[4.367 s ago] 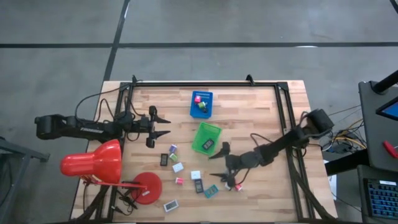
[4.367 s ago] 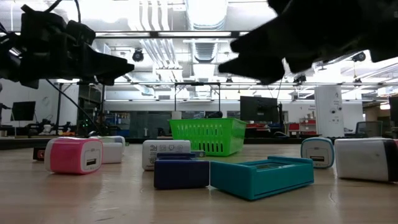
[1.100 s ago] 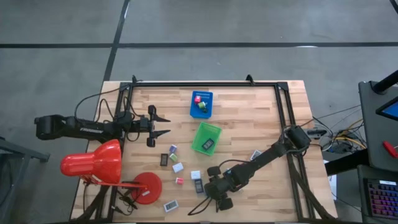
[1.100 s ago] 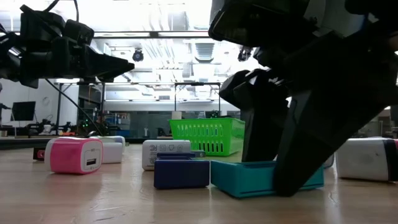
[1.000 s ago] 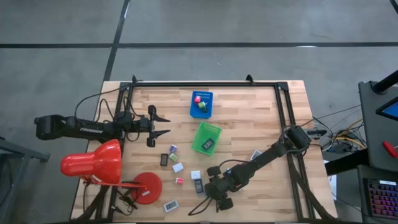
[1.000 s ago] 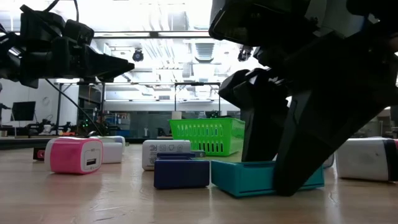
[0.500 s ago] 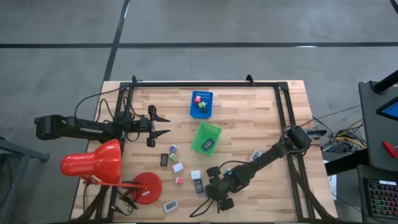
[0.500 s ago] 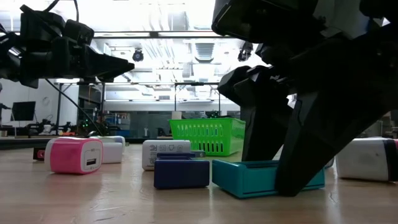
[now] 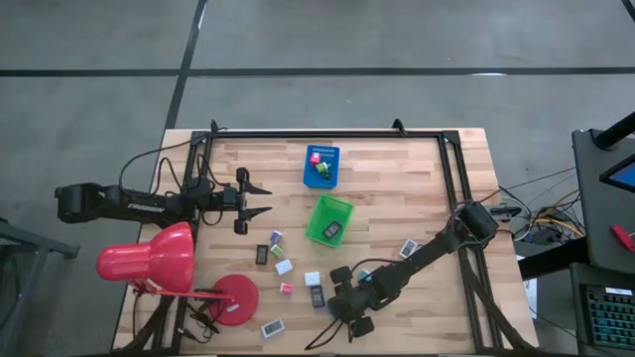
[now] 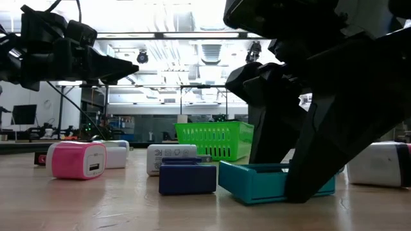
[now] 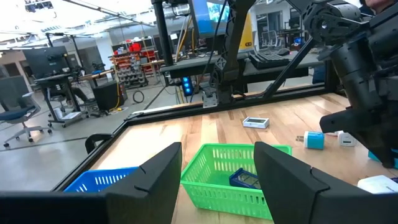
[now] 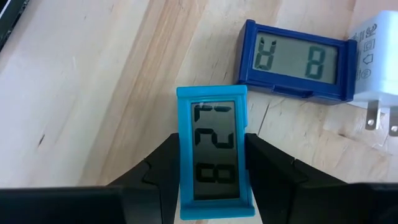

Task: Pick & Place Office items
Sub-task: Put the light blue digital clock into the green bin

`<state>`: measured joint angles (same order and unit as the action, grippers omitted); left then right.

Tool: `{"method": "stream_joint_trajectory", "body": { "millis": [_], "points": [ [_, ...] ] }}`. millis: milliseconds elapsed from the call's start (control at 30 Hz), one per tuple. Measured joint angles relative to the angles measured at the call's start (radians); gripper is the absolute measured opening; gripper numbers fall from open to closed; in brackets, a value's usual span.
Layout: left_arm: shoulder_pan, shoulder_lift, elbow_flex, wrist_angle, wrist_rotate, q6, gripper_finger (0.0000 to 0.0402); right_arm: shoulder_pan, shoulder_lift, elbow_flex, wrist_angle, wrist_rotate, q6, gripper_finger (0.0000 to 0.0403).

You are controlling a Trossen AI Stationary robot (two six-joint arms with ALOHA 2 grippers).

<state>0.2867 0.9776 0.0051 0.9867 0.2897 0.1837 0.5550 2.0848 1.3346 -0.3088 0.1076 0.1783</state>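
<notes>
The right pincer (image 12: 211, 163) is down at the near edge of the pale wooden worktop (image 9: 397, 188), its two dark fingers (image 12: 160, 169) pressed against the long sides of a flat teal rectangular clock with a grey digit display (image 12: 213, 154), which in the low view seems just tilted off the wood at one end. Gripping across the narrow width makes sense: the piece is thin and lies flat, so the short span gives the surest hold. Just beside it lies a dark blue rectangular clock of the same kind (image 12: 295, 61), apart from the teal one, with a small white plug-in charger cube (image 12: 375, 43) touching its far end; the grip has to lift cleanly so neither neighbour is dragged along. The left pincer (image 9: 260, 199) waits above the worktop's left part, parted with nothing between its fingers, pointing toward the green mesh plastic tray (image 9: 329, 219), which already holds one dark piece. Behind that, the blue rectangular tray (image 9: 321, 166) carries a pink-red and a green piece. More small items stay scattered between the trays and the big red desk lamp (image 9: 149, 260), including a pink cube (image 10: 75, 160) and a white one (image 10: 167, 158). I judge this to be the lifting step, with much sorting yet undone.
</notes>
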Motion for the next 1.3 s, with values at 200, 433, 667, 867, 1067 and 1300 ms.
{"method": "stream_joint_trajectory", "body": {
  "millis": [200, 433, 667, 867, 1067, 1300],
  "points": [
    [0.000, 0.000, 0.000, 0.000, 0.000, 0.000, 0.0204, 0.007, 0.001, -0.002, 0.059, 0.027, -0.028, 0.0144],
    [0.000, 0.000, 0.000, 0.000, 0.000, 0.000, 0.0204, 0.010, 0.001, -0.009, 0.122, 0.069, -0.058, 0.0144],
    [0.000, 0.000, 0.000, 0.000, 0.000, 0.000, 0.0204, 0.010, 0.000, -0.017, 0.170, 0.132, -0.099, 0.0144],
    [-0.001, 0.000, 0.000, 0.000, 0.000, 0.000, 0.0204, 0.004, -0.002, -0.029, 0.318, 0.168, -0.183, 0.0144],
    [-0.001, 0.000, 0.000, -0.001, 0.000, -0.001, 0.0204, -0.022, -0.002, -0.050, 0.481, 0.188, -0.282, 0.0144],
    [-0.001, 0.000, 0.000, 0.000, 0.000, -0.001, 0.0204, -0.067, -0.003, -0.151, 0.820, 0.143, -0.370, 0.0143]
  ]
}}
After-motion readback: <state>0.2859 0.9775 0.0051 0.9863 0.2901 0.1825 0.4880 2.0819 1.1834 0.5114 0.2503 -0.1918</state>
